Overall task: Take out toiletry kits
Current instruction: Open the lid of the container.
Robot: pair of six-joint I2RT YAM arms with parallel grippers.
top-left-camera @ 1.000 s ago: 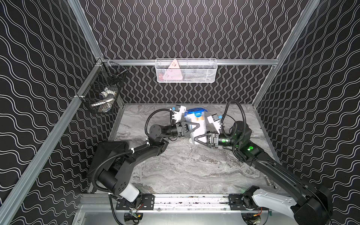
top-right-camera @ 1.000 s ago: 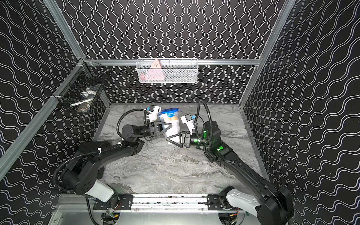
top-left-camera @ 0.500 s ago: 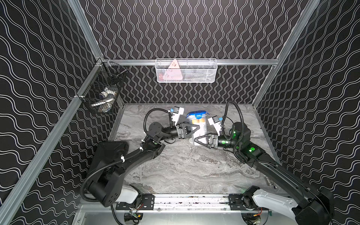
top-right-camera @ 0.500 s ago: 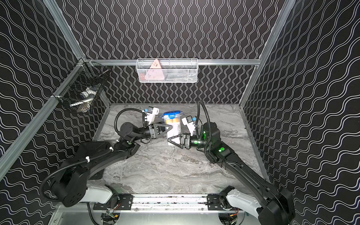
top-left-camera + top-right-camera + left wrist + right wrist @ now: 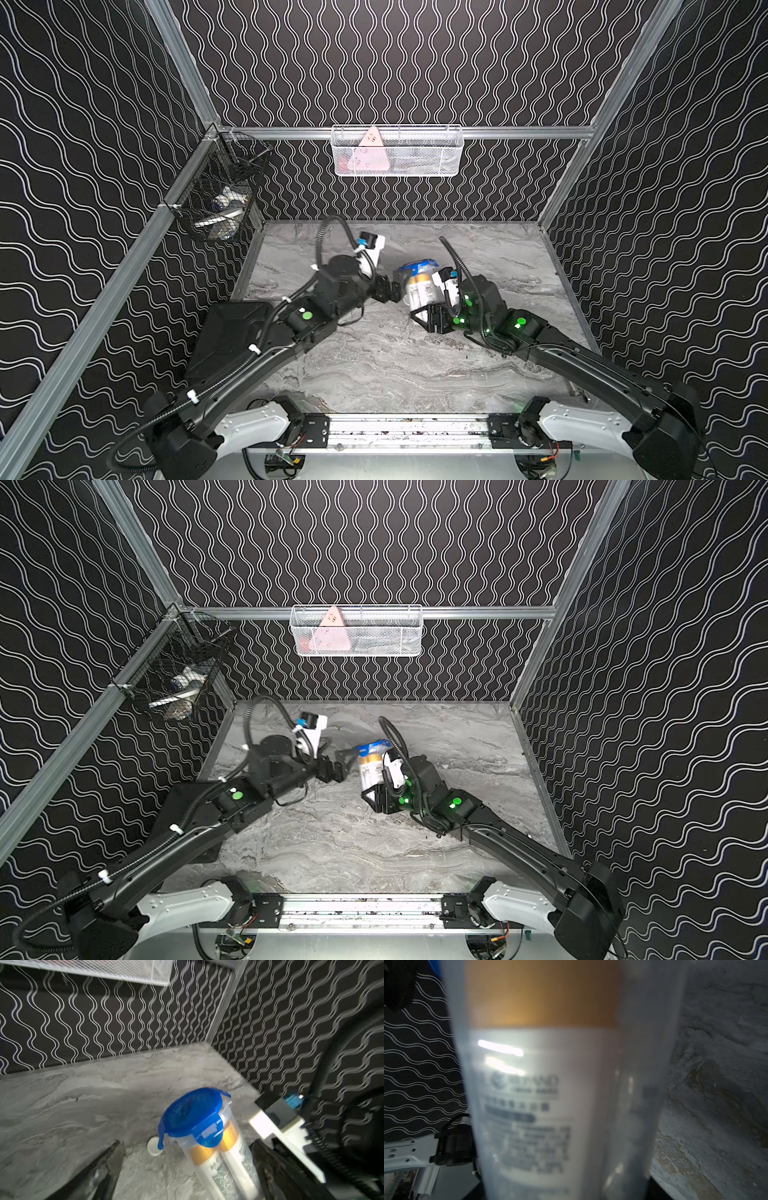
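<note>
A clear plastic cup (image 5: 420, 291) (image 5: 371, 771) stands tilted near the middle of the table, closed by a blue lobed lid (image 5: 417, 266) (image 5: 193, 1111). Inside it are toiletry kits: two white bottles with gold caps (image 5: 209, 1155) (image 5: 542, 1084). My right gripper (image 5: 430, 320) (image 5: 376, 801) is shut on the cup's lower part; in the right wrist view the cup fills the picture and hides the jaws. My left gripper (image 5: 388, 289) (image 5: 187, 1144) stands wide open just left of the cup's top, with the cup between its fingers (image 5: 104, 1165) and touching neither.
A small white round cap (image 5: 154, 1146) lies on the marble table beside the cup. A white mesh basket (image 5: 440, 151) hangs on the back wall and a black wire basket (image 5: 220, 199) with items on the left wall.
My left gripper has opened wide and let go of the cup's top. The right gripper has closed on the cup and brought it slightly lower and nearer.
</note>
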